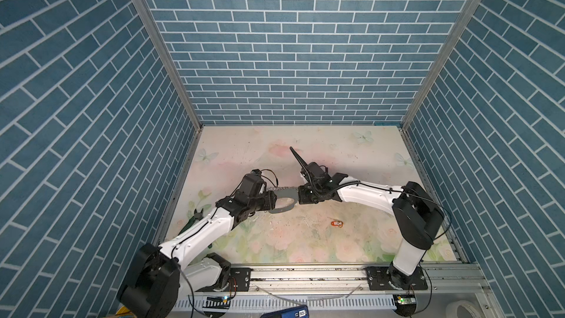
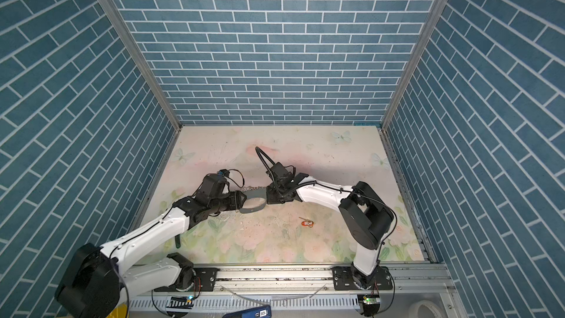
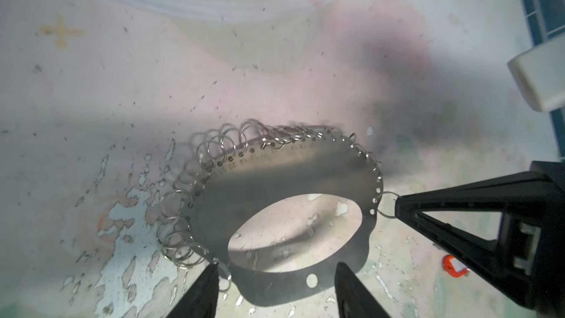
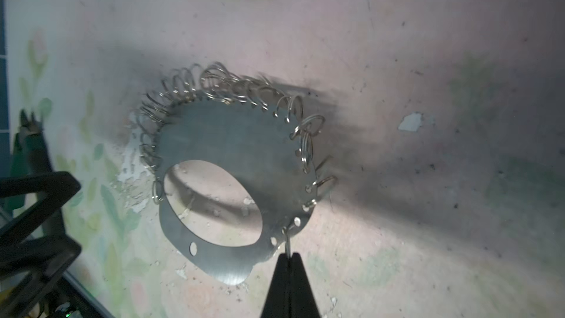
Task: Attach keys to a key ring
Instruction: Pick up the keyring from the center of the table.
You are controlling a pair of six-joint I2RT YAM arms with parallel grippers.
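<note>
- Top views: the key ring [image 1: 289,192] sits mid-mat [image 1: 351,154], bridged between the tips of the two arms, as both top views show. The key tag [image 1: 336,224] lies alone on the mat, well apart from the key ring, on the right arm's side. It is not yet attached.
- Left wrist view: the left gripper [image 3: 276,270] is released, its fingers [image 3: 208,289] spread either side of the key ring's narrow band. Contact cannot be confirmed. The stance suggests readiness to steady the plate. The key tag [image 3: 455,266] shows beyond the right gripper [image 3: 397,206].
- Right wrist view: the right gripper [image 4: 289,258] is clenched on one small split ring [image 4: 287,240] at the rim. The key ring [image 4: 238,136] casts a detached shadow, so it appears raised and tilted, hanging from that pinch. Probable purpose: to isolate one split ring to receive the key tag.
</note>
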